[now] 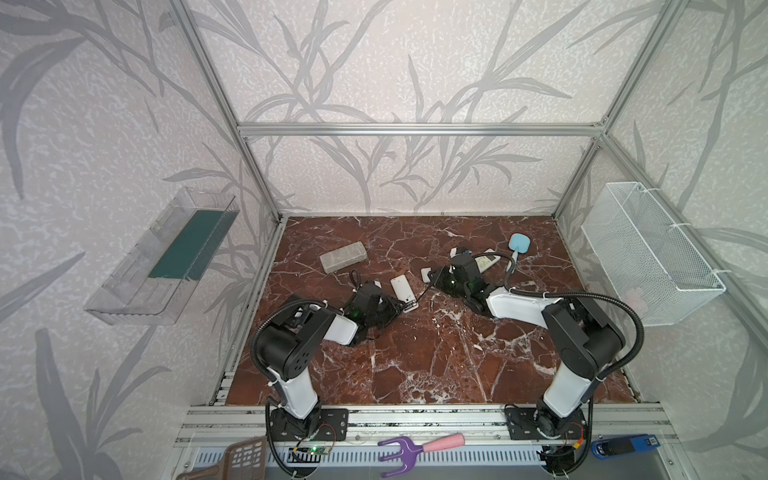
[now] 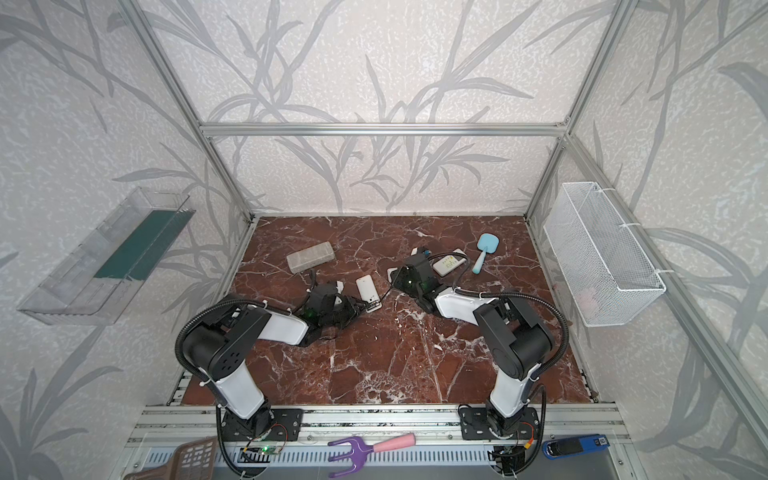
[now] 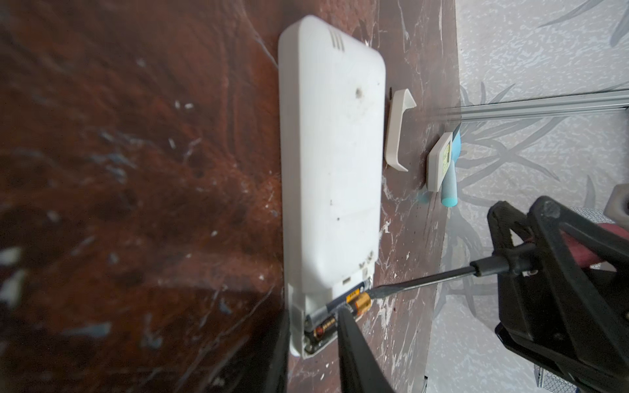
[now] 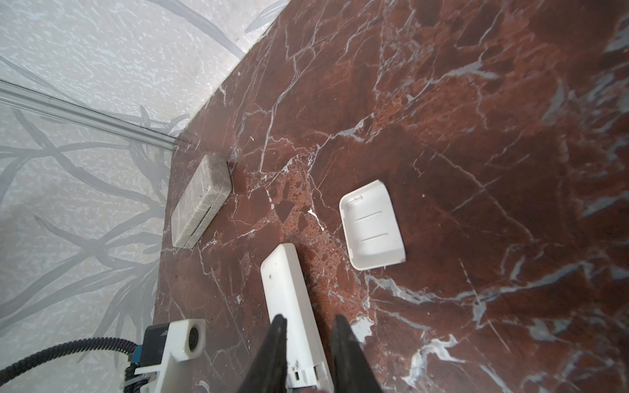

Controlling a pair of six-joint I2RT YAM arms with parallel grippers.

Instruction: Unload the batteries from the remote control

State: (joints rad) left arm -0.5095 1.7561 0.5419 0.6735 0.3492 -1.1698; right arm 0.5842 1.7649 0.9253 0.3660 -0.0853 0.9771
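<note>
A: Entry one, the tools. Right gripper [image 4: 308,354]?
B: Closed on the red handle of a screwdriver [image 3: 422,279]. Black shaft slanting down, tip down at the batteries [image 3: 359,303].
A: Left gripper [image 3: 313,326]?
B: Low over the open end of the remote control [image 3: 330,163]. Fingers [image 3: 354,354] narrowly apart: one along the casing's edge, one across the compartment. Gripping or only straddling: cannot tell.
A: Entry two, location of the batteries?
B: Inside the uncovered compartment at the remote control's end nearest the Left gripper. Two visible, lying side by side; copper-gold end of one right at the screwdriver tip. Seated or partly lifted: cannot tell.
A: Entry three, the remote control itself?
B: White, flat on the red marble table [image 1: 415,365], back face up, between the two arms in both top views.
A: Loose parts nearby?
B: One white battery cover [image 4: 372,224], on the table near the remote control, not touching.
A: Farther out?
B: Grey oblong case [image 1: 343,257] toward the back left. Second handset [image 2: 449,262], buttons up, behind the right arm, with a light-blue paddle-shaped tool [image 2: 485,245] just beside. Clear plastic bin [image 1: 162,257] on the left wall, white wire basket [image 1: 648,249] on the right wall. Purple fork with pink handle [image 1: 419,446] on the front rail. Brown lattice basket [image 1: 245,459] at the front left corner.
</note>
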